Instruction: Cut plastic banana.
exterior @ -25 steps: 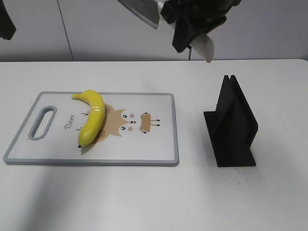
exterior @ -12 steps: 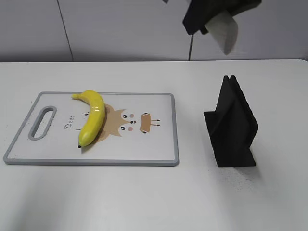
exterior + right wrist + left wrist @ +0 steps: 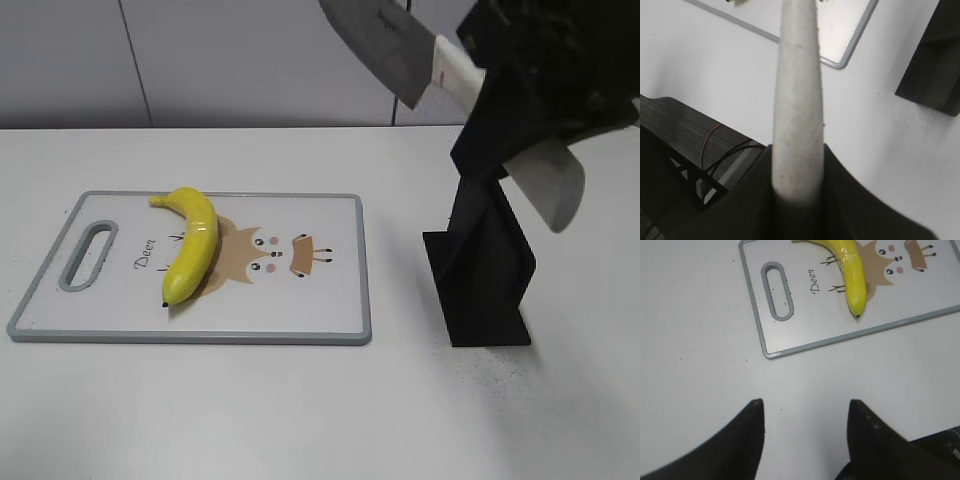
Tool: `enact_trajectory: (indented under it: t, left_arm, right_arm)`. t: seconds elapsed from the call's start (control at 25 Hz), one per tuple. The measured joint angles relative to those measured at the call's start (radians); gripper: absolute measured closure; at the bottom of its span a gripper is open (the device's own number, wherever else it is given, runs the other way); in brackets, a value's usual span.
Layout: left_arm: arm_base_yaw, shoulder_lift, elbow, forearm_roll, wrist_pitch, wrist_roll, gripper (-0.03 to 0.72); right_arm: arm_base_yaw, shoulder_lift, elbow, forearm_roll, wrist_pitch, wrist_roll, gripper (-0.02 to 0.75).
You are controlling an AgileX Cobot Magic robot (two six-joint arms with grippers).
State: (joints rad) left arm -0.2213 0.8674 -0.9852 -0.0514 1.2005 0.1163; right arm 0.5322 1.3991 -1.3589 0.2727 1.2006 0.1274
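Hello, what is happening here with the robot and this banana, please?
The right gripper holds a large knife with a white handle and grey blade up in the air, above the black knife stand. The glossy yellow plastic banana lies uncut on the white cutting board with a grey rim and deer drawing. The left gripper hovers over the bare white table with its jaws open and empty.

The left gripper has matte black, tapered fingers. The right gripper is black too, blocky above the black stand.
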Motion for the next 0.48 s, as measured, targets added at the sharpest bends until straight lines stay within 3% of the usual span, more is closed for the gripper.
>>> enact_trajectory:
  t: [0.48]
  left_arm:
    - [0.0,-0.376,0.361,0.0,-0.053,0.0,0.189]
  right_arm:
    - [0.0,-0.073,0.194,-0.012,-0.041,0.044,0.558]
